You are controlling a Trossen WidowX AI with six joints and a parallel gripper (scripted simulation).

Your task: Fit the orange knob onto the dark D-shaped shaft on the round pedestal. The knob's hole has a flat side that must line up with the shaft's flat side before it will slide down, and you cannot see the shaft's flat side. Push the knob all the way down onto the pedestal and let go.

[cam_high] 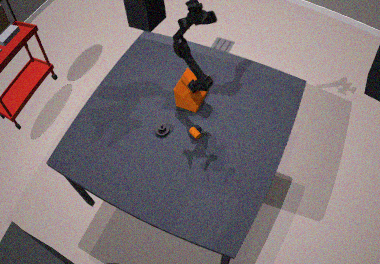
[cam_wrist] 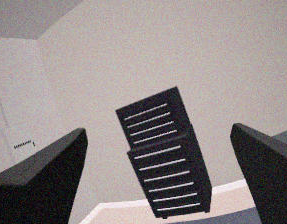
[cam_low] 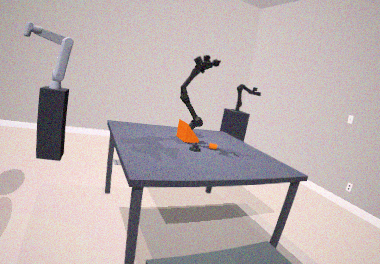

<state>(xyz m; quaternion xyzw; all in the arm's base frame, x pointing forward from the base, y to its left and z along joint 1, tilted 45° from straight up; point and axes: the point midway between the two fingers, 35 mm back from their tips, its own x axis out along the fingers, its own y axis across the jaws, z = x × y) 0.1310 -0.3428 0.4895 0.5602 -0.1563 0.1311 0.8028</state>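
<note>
The orange knob (cam_high: 195, 132) (cam_low: 213, 146) is on the table and seems to lie on its side; its hole cannot be made out. The round pedestal (cam_high: 162, 134) (cam_low: 195, 149) is dark and stands a short way from the knob, to its left in the top and exterior views. Its short shaft (cam_high: 161, 127) points up with no knob on it; the flat side cannot be seen. My gripper (cam_wrist: 161, 134) is open, with nothing between its widely spread fingers. It is raised high above the table, far from knob and pedestal, and the wrist view shows neither of them.
An orange wedge-shaped block (cam_high: 187, 98) (cam_low: 185, 132) stands on the dark table (cam_high: 125, 178) (cam_low: 150, 170) beside the arm's base, behind the knob and pedestal. A black slotted cabinet (cam_wrist: 169, 165) stands beyond the fingers. A red cart (cam_high: 25, 85) stands off the table.
</note>
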